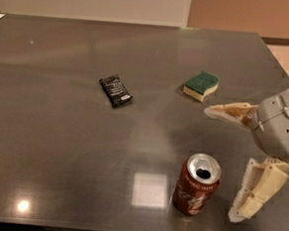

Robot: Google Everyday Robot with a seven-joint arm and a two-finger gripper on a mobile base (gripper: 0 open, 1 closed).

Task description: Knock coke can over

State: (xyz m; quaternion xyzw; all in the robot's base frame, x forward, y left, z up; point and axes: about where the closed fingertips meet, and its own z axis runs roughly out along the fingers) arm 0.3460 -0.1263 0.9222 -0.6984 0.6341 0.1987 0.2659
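A dark grey surface [58,146] fills most of the view. The coke can [197,184] stands upright near the front edge, at about 5 o'clock from the middle of the surface. It is red with white script running around its side. The lettering looks like the Coca-Cola script, but it cannot be read letter by letter. Its silver top faces up, with the dark drinking hole open.

The gripper [220,164] comes in from the right edge at about 4 o'clock and is open, its two cream fingers spread wide. The upper finger [231,111] points left, above and behind the can. The lower finger [258,192] hangs just to the right of the can, at its 3 o'clock, with a narrow gap between them. Neither finger touches the can.

A black snack packet [115,90] lies flat at about 10 o'clock, with pale print too small to read. A green-and-yellow sponge [201,85] sits at about 1 o'clock, green side up. Both are well apart from the can.
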